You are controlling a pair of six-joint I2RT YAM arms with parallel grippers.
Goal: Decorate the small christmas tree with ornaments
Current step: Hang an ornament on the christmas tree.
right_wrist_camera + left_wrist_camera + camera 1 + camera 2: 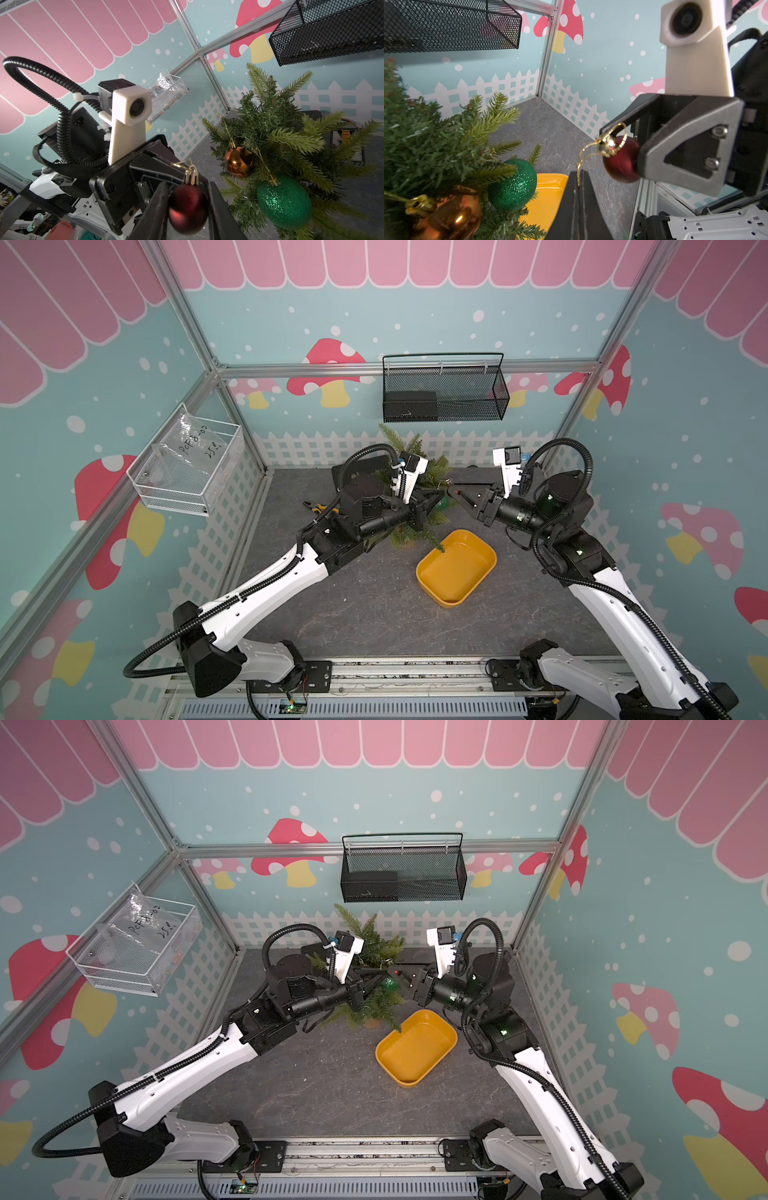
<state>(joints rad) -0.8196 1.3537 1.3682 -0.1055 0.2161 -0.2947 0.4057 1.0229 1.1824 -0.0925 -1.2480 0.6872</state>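
- Dark red ball [188,209] sits clamped between the right gripper's [452,490] jaws.
- Its gold cord [584,149] stretches across to the left gripper [578,176], pinched shut on it.
- Small christmas tree [276,124] stands just beside both grippers, its branches nearer the left one.

Tree [436,470] fills the middle, yellow tray [457,568] beside, tabletop [353,614] open nearer

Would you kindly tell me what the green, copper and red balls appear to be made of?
Green ball: glitter-coated, sparkling grains; core hidden.
Copper ball: glossy mirror finish with sharp reflections, likely metallised plastic or glass.
Red ball: satin, dull soft highlights, probably plastic.
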